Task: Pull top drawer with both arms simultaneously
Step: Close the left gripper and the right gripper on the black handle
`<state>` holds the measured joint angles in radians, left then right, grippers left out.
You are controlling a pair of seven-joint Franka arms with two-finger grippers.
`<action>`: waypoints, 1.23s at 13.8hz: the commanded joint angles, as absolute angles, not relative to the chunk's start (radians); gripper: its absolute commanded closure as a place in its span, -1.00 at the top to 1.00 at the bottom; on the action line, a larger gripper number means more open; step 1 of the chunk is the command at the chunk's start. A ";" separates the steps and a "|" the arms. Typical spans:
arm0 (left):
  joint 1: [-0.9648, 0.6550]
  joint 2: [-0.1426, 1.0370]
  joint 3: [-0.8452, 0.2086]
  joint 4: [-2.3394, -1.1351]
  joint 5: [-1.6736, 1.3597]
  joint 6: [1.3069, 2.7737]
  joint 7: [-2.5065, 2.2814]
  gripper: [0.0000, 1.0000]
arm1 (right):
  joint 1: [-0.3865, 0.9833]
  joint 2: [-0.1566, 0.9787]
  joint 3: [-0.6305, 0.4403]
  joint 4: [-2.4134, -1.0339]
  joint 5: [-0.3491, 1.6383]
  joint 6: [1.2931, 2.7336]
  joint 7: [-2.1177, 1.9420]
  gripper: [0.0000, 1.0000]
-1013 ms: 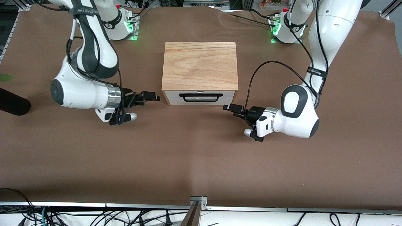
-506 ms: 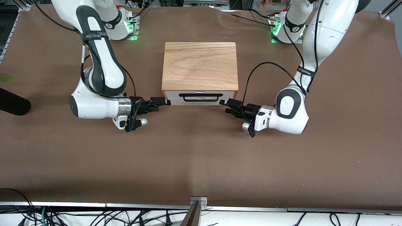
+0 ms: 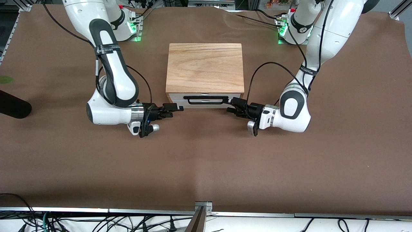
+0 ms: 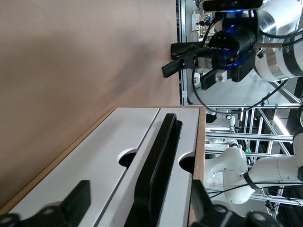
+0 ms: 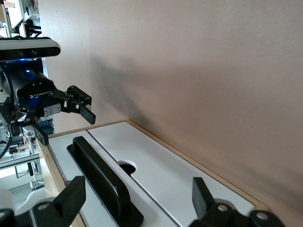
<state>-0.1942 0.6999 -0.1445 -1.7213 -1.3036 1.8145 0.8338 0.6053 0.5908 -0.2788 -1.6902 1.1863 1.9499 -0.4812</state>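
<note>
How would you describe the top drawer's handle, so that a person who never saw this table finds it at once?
Find the wooden box in the middle of the brown table. On its white front, which faces the front camera, lies a wide black bar handle, between the tools of the two arms. It is the only black part on the box's front; the panel under it shows only a finger notch.

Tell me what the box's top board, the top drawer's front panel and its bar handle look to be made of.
Top board: wood or wood veneer, going by the oak-like grain streaks; matte.
Top drawer front panel: smooth white, painted or laminated board, with no grain showing.
Bar handle: black, with a slight sheen in the left wrist view; coated metal or plastic, which I cannot tell.
</note>
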 commanded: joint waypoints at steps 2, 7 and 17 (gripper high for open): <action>-0.204 0.670 -0.140 -1.753 -1.344 1.813 0.890 0.27 | 0.647 0.584 -0.285 -1.729 1.255 1.988 -0.499 0.80; -0.203 0.670 -0.140 -1.758 -1.344 1.813 0.890 -0.32 | 0.655 0.580 -0.284 -1.753 1.276 1.991 -0.500 0.53; -0.206 0.676 -0.138 -1.758 -1.345 1.819 0.890 -0.81 | 0.703 0.568 -0.282 -1.818 1.393 2.033 -0.563 0.15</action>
<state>-0.1985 0.7005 -0.1428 -1.7261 -1.3078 1.8192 0.8628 0.6859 0.5915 -0.2793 -1.7850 1.3636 2.0115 -0.5377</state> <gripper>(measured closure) 0.833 0.370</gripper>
